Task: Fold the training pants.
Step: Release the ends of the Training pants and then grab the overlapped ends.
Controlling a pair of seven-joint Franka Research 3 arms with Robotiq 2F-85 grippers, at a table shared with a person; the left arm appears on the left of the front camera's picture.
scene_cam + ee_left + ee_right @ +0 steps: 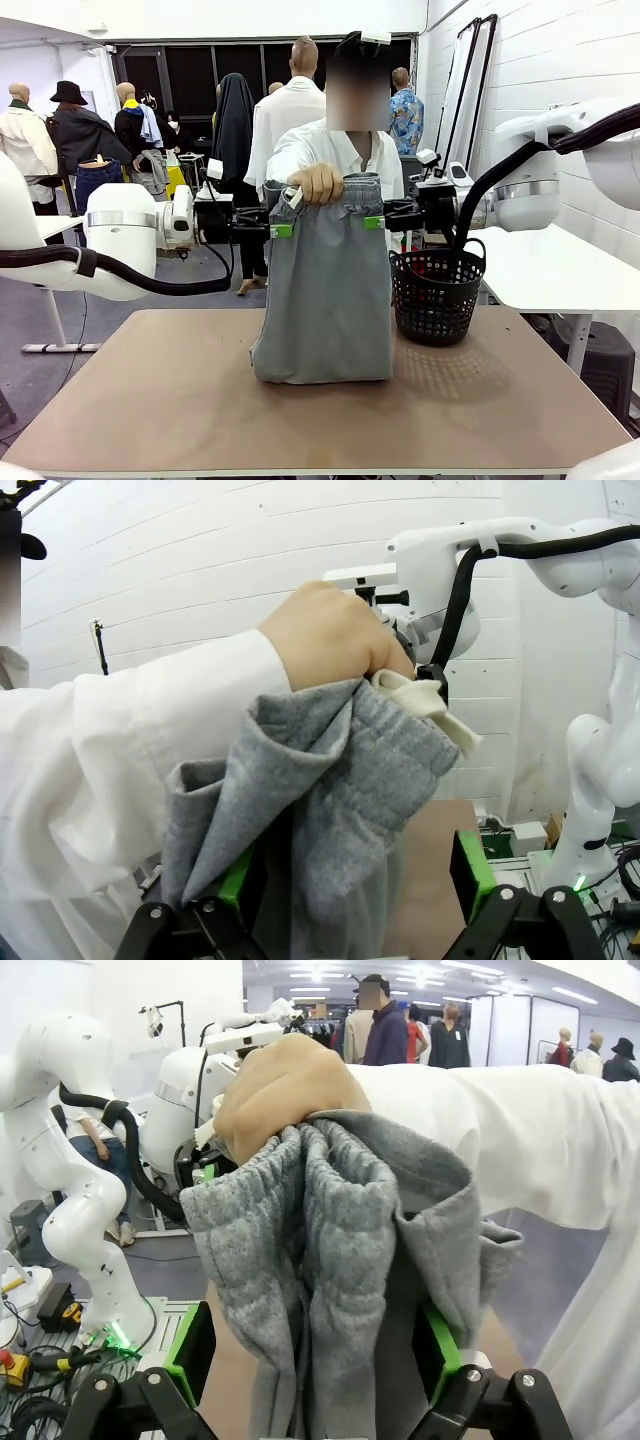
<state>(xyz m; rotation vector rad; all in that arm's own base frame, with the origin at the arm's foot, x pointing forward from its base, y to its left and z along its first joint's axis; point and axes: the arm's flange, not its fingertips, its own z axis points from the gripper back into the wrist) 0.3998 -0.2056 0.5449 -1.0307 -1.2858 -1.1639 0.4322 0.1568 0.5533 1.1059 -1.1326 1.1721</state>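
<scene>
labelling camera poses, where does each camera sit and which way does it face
Front: fixed between the arms, facing across the table at the person; left gripper and right gripper flank the training pants, hung from the person's hand.
Left wrist: on the left arm, looking along its open fingers at the bunched waistband; right arm beyond.
Right wrist: on the right arm, along its open fingers; left arm beyond.
Shared: both wrist views see hand and waistband, opposite sides.

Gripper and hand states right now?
Left gripper: open, jaws astride the training pants.
Right gripper: open, same.
Person's hand: gripping waistband.
</scene>
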